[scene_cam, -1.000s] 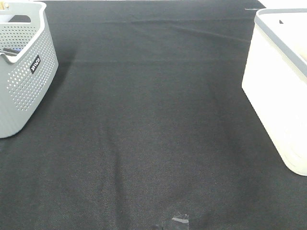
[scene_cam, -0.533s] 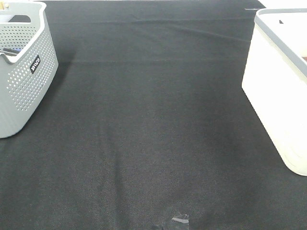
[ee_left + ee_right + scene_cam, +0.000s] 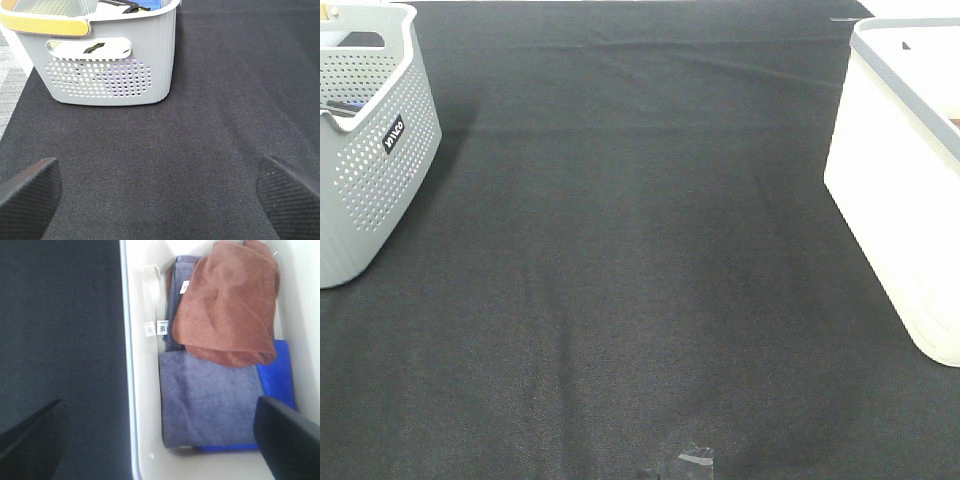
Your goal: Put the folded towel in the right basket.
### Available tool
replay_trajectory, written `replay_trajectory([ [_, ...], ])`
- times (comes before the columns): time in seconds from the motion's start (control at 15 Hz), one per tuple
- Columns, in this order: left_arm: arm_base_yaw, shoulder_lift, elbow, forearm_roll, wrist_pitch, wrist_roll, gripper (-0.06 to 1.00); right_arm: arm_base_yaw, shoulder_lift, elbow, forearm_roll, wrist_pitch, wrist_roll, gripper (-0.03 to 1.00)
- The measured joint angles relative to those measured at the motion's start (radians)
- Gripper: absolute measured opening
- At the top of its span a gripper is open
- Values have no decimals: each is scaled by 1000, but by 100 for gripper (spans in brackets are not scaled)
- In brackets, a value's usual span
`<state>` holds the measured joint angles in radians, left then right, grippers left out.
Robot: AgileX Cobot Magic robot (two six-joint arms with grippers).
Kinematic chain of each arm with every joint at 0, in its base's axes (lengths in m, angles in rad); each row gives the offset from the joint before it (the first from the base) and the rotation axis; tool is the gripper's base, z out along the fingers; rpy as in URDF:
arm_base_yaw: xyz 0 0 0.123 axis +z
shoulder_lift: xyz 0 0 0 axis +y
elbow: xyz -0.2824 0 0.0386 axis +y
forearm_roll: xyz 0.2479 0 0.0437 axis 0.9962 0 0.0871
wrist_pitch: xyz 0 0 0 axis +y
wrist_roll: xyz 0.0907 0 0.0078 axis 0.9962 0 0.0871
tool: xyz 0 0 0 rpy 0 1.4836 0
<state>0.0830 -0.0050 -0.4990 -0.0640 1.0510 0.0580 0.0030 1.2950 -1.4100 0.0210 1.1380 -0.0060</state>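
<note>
Inside the white right basket (image 3: 137, 365), at the desk's right edge, a rust-brown folded towel (image 3: 227, 305) lies over purple and blue ones. The right claw (image 3: 160, 440) hovers wide open, empty. Soft and light, it would bunch; pinching a thick folded edge looks best.

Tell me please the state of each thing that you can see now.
Left tool: open, empty.
Right tool: open, empty, above the white basket.
White basket: holds towels.
Brown towel: on top of the grey towel.
Blue towel: lowest.
Grey basket: upright, holds items.
</note>
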Motion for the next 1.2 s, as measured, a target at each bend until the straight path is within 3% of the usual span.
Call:
replay_trajectory([
  [0.2,0,0,0,0,0,0,99,1,-295,188,0,-81,0,95],
  [0.27,0,0,0,0,0,0,99,1,-295,188,0,-81,0,95],
  [0.67,0,0,0,0,0,0,99,1,-822,516,15,-92,0,95],
  [1.2,0,0,0,0,0,0,99,1,-1293,862,22,19,-64,95],
])
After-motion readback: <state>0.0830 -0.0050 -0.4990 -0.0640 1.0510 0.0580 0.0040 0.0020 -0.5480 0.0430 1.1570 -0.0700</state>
